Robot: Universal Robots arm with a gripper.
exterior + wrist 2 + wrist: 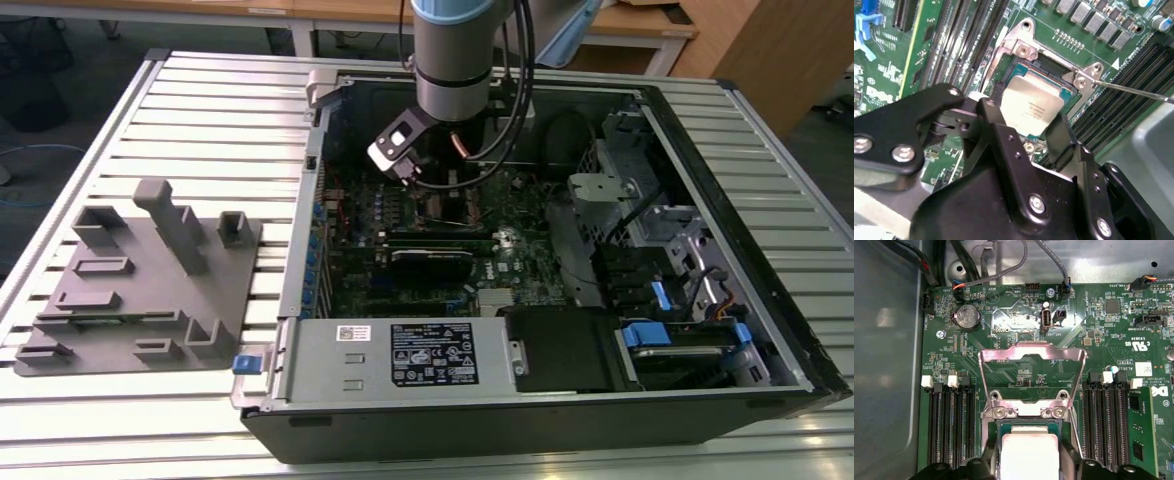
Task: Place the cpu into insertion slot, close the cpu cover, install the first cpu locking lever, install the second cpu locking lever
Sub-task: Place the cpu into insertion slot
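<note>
Green board (1019,320) below — cpu (1029,107) face-up, level in insertion slot (1046,64); jaws part open around it

The pincer (1024,120) hides one edge of the cpu (1031,102); the insertion slot (1054,70) lies mostly beneath it.

- Your cpu (1031,107) has a pale, matt metal top.
- The cpu cover (1031,356) is bare silver metal with a bright sheen.
- The fingers (1009,145) of the gripper (1025,115) look matt black, studded with shiny metal screws (1036,202).
- The circuit board (1004,315) is glossy green, and its memory slots (949,425) are black plastic.
- The table (200,110) is ribbed pale metal.
- The fixture (147,280) on it looks like matt grey plastic.
</note>
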